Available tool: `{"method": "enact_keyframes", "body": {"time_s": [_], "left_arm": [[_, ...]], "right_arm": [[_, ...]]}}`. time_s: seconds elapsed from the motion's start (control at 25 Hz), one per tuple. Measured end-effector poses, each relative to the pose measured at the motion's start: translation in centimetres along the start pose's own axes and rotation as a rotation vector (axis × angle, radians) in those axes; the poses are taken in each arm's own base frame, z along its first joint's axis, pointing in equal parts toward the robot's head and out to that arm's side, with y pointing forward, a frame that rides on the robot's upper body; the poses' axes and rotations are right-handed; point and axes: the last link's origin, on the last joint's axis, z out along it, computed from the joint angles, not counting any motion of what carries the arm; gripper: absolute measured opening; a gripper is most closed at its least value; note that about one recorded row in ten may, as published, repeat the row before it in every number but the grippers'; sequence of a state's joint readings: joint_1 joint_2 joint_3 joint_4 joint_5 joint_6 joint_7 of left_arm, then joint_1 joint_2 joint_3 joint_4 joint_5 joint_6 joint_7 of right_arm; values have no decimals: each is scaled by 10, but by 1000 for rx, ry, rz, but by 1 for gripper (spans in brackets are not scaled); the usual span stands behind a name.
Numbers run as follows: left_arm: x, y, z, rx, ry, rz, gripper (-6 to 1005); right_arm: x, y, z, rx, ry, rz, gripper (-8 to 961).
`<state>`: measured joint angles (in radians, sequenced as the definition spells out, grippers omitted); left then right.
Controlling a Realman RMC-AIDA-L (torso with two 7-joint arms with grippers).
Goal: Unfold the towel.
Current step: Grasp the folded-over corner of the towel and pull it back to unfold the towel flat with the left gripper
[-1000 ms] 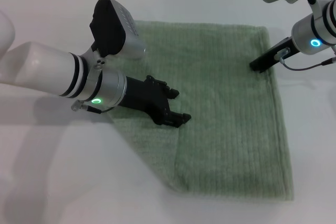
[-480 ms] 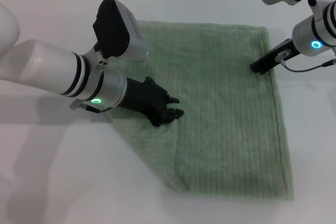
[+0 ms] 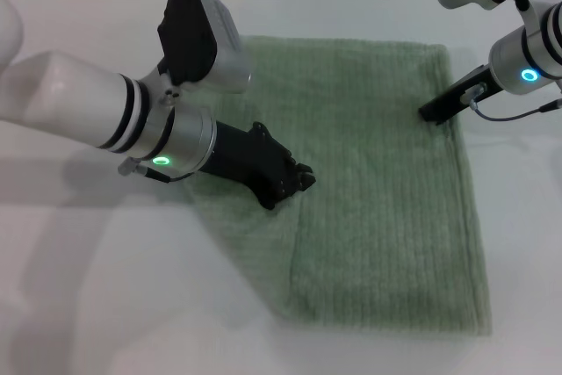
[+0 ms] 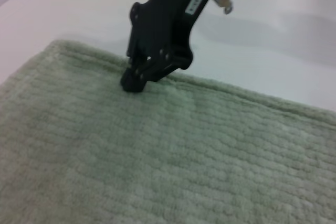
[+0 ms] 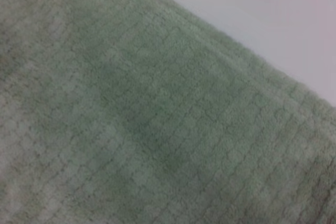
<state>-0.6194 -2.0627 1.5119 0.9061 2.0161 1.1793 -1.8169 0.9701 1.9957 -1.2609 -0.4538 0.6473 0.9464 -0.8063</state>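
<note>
From the head camera, the towel [image 3: 378, 191] lies flat on the white worktop [image 3: 88, 305], with its near-left corner folded inward over the main sheet. The left claw [image 3: 297, 183] rests on that folded flap, its dark fingers drawn tight together and pinching the cloth at the flap's edge. The right claw [image 3: 433, 113] sits low at the towel's far-right edge, its tip touching the cloth near the hem; from this view I cannot tell how its fingers stand. In the left wrist camera, ribbed green cloth fills the foreground, and the right claw [image 4: 134, 81] appears farther off, pressing down on the towel [image 4: 157, 161] just inside its hem, fingers pressed together on the fabric, with bare worktop [image 4: 273, 51] beyond. The right wrist camera shows only the towel [image 5: 147, 129] close up, its hemmed edge running diagonally against the worktop [image 5: 252, 19].
</note>
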Motion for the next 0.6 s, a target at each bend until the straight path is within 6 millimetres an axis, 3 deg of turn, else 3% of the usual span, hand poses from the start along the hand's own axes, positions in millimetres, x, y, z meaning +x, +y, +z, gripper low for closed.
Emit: {"method": "enact_keyframes", "body": {"time_s": [0.6], "left_arm": [[-1, 0, -51, -48, -1, -49, 66]], "right_arm": [[-2, 0, -1, 1, -3, -6, 19]]}}
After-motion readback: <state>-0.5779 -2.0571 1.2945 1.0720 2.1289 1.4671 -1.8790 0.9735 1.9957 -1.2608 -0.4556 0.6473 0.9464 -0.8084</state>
